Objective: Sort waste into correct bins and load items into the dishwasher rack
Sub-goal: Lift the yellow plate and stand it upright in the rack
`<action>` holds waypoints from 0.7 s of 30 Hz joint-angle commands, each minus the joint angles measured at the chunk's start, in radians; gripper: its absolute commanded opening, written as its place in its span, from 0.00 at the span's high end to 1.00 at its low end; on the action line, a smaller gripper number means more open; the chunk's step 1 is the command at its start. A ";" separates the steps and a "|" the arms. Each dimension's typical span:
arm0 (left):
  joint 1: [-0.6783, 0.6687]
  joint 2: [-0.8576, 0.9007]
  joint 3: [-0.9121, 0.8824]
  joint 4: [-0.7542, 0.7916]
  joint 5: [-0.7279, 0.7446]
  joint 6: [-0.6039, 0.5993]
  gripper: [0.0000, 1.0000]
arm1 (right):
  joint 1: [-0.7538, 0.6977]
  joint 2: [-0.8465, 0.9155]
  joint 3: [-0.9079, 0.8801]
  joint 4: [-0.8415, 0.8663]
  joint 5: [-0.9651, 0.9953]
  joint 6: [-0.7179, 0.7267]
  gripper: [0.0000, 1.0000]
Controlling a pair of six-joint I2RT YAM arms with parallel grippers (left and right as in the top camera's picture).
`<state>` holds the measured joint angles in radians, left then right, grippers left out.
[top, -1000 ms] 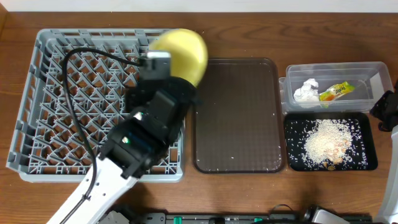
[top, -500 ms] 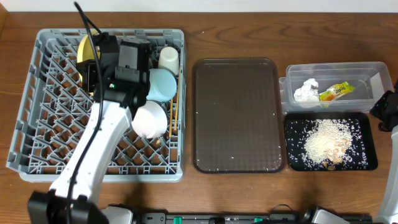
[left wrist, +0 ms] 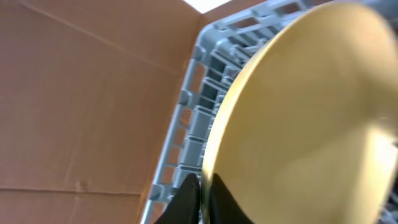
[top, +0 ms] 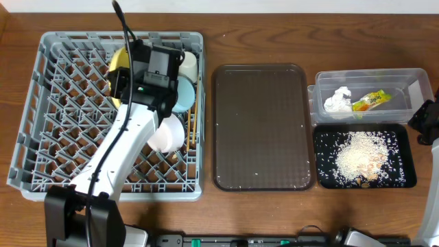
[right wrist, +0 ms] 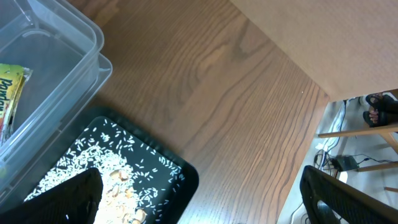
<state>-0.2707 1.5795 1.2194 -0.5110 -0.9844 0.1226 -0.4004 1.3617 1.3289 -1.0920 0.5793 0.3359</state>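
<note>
My left gripper [left wrist: 200, 198] is shut on the rim of the yellow plate [left wrist: 311, 118]. It holds the plate on edge over the back of the grey dishwasher rack [top: 62, 103]; overhead the plate [top: 118, 60] peeks out behind the arm. The light blue bowl [top: 184, 96], white cup [top: 186, 64], white bowl [top: 169, 136] and chopsticks [top: 191, 127] sit in the rack's right side. The clear tub [top: 405, 81] holds the napkin [top: 337, 100] and wrapper [top: 370, 101]. The black tray [top: 401, 180] holds rice scraps [top: 360, 158]. My right gripper [right wrist: 199, 199] is open and empty at the table's right edge.
A large brown serving tray [top: 260, 127] lies between the rack and the bins, with a few stray grains on it. The left arm's cable loops above the rack's back edge. The right wrist view shows the table's corner [right wrist: 317, 93] and the floor beyond.
My left arm carried the yellow plate from the rack's back right corner leftward over the rack, then shifted slightly right. The bowls, cup and chopsticks came into view. The right arm has not moved.
</note>
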 commanded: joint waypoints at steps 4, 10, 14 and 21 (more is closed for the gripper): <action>-0.067 -0.001 -0.006 -0.099 0.189 -0.092 0.76 | -0.008 -0.013 0.013 -0.001 0.014 0.000 0.01; -0.127 -0.001 -0.006 -0.189 0.477 -0.095 0.65 | -0.008 -0.013 0.013 -0.001 0.015 0.000 0.01; -0.151 -0.001 -0.006 -0.184 0.513 -0.134 0.65 | -0.008 -0.013 0.013 -0.002 0.014 0.000 0.01; -0.146 -0.067 0.004 -0.193 0.546 -0.284 0.46 | -0.008 -0.013 0.013 -0.001 0.015 0.000 0.01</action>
<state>-0.4206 1.5707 1.2167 -0.7002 -0.4839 -0.0525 -0.4004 1.3617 1.3289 -1.0924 0.5793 0.3359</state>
